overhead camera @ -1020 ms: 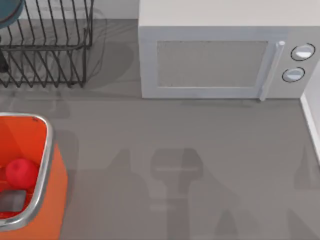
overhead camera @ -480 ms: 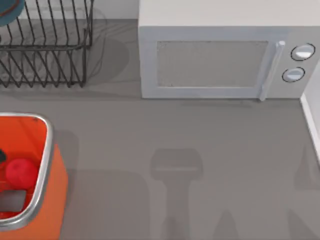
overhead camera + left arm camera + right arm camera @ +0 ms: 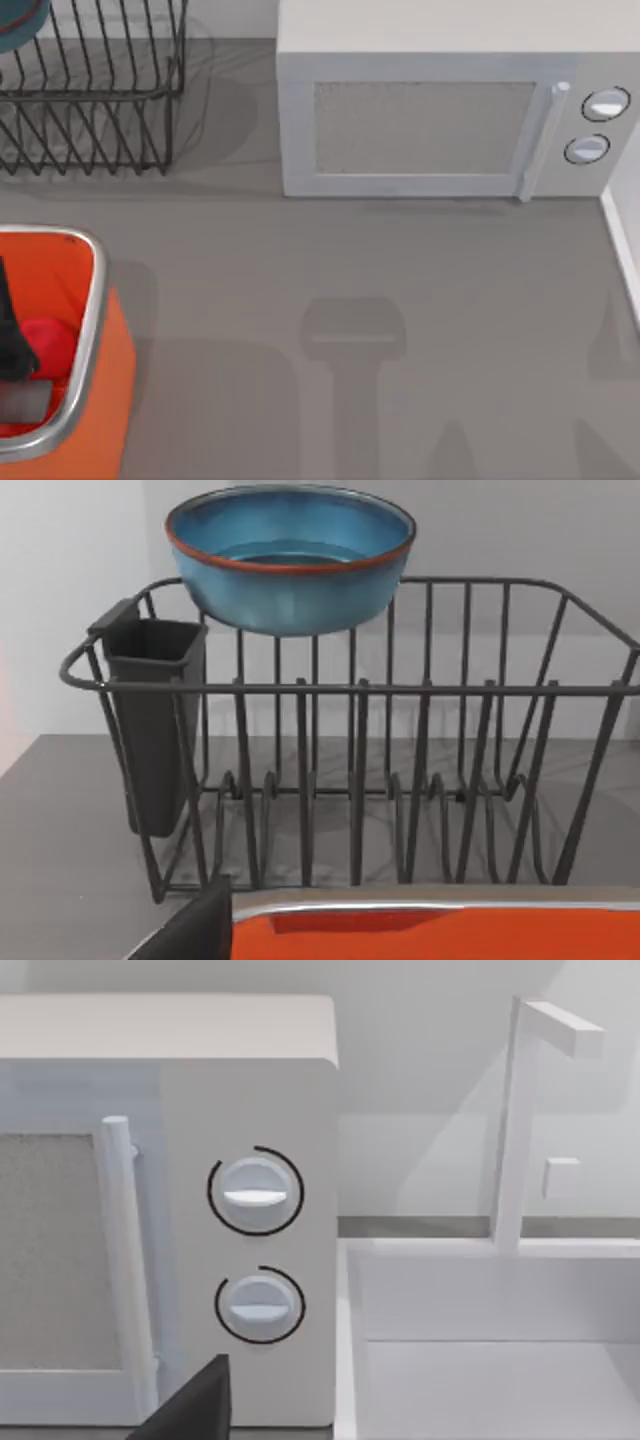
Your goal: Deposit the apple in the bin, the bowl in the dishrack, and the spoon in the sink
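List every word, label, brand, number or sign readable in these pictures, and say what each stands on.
None: no readable text on anything.
The microwave has two round knobs with plain arc marks around them, no figures or words.
The bin, the bowl, the dishrack and the sink with its faucet are unmarked.

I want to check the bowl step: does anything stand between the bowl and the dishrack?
Nothing visible does. The bowl already sits upright on the top back rail of the dishrack, above the prongs.
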